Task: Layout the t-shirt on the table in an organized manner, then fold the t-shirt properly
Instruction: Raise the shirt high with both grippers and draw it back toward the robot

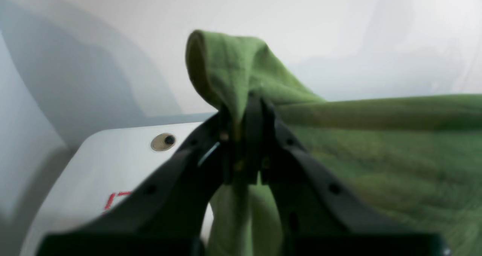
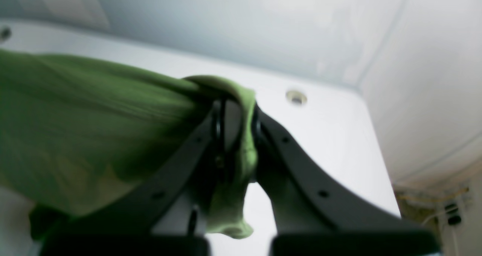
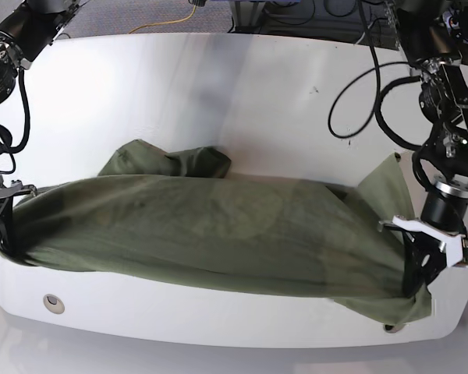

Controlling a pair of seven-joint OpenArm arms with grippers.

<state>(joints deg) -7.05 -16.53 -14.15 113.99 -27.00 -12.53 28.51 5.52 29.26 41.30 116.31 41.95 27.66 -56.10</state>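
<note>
Olive t-shirt (image 3: 210, 234) stretched above the table (image 3: 218, 93), ends pinched in left gripper (image 1: 244, 109) and right gripper (image 2: 237, 109).

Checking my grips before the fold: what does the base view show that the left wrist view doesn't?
Only base: the whole t-shirt stretched between the right gripper and the left gripper, a sleeve bunched behind. Only left wrist: the jaws pinching a cloth fold, and a red dashed mark. Both: the green shirt held over the white table.
</note>
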